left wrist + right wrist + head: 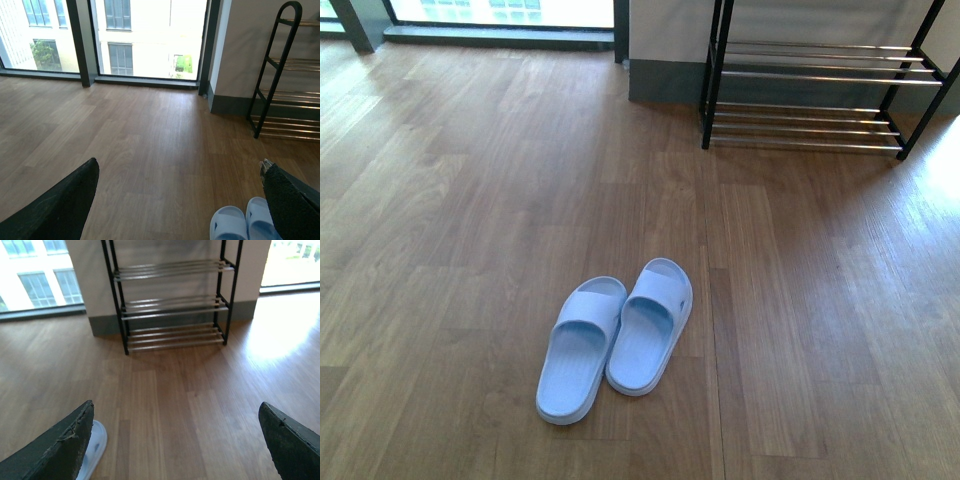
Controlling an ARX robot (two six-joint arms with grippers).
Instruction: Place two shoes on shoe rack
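Two light-blue slides lie side by side on the wood floor, the left slide [578, 350] and the right slide [651, 325], toes pointing away from me. The shoe rack [820, 95], black-framed with chrome rod shelves, stands empty against the far wall at the right. Neither arm shows in the front view. In the left wrist view my left gripper [180, 172] is open above bare floor, with the slides' toes [229, 223] near its one finger. My right gripper [176, 412] is open too, facing the rack [172, 302], one slide's edge [95, 445] beside a finger.
A large window [150, 35] with dark frames runs along the far wall at floor level. A grey skirting [665, 80] backs the rack. Wood floor [470, 200] spreads between the slides and the rack.
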